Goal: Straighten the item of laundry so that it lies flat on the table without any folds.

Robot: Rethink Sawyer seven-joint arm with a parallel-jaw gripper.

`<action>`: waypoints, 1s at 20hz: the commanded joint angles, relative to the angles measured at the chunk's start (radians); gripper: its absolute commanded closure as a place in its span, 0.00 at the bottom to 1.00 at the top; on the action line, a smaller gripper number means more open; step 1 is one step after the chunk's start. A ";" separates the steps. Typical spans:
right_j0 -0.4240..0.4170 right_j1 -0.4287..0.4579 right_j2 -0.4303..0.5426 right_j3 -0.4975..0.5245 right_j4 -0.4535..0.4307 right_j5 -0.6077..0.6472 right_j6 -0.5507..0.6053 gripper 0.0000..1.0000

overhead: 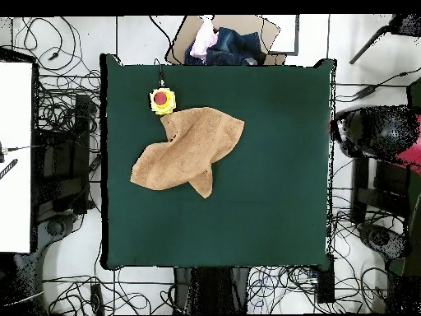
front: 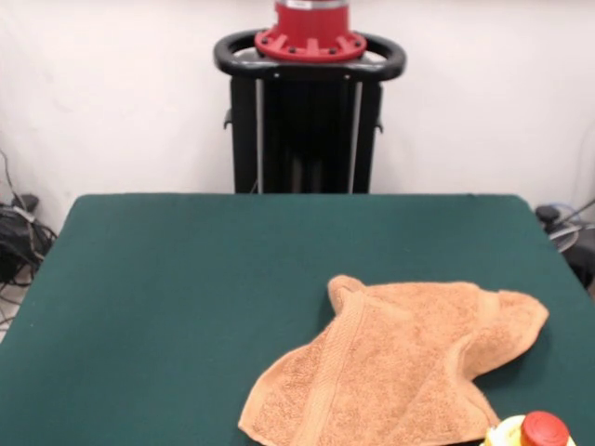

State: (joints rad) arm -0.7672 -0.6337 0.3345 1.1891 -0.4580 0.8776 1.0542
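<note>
The towel [front: 400,367] lies crumpled on the green tabletop [front: 186,297], and in the front view it sits low and to the right, close to the near edge. It is far from flat: one corner pokes up toward the middle of the tabletop, a flap bulges out to the right, and a woven band runs diagonally down its left part, with folds and a dark crease cutting in along the right side. Right at the bottom edge, just beside the towel's lower right corner, there is a yellow box with a red button [front: 539,431], and it looks to be touching or nearly touching the cloth. From overhead, the towel [overhead: 191,148] spreads in an irregular winged shape in the upper left part of the tabletop [overhead: 263,206], with the button box [overhead: 162,100] sitting right at its top tip, near the table's edge. The gripper is out of sight in the front view, but the overhead view shows it at the table's right edge, open and raised well above tabletop height; only the black pedestal [front: 307,121] with its red base ring stands behind the table. Cables [overhead: 70,123] sprawl over the floor all around, and a pile of dark and pink cloth in a box [overhead: 222,41] sits past the table's top edge in the overhead view.
</note>
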 commanded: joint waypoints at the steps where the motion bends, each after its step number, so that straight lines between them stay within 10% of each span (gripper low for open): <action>1: 0.070 -0.005 0.069 0.159 0.002 0.031 -0.064 0.00; 20: 0.253 -0.050 -0.076 0.346 0.017 -0.158 0.261 0.00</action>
State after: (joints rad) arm -0.5432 -0.6718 0.2984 1.3645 -0.4611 0.7830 1.0526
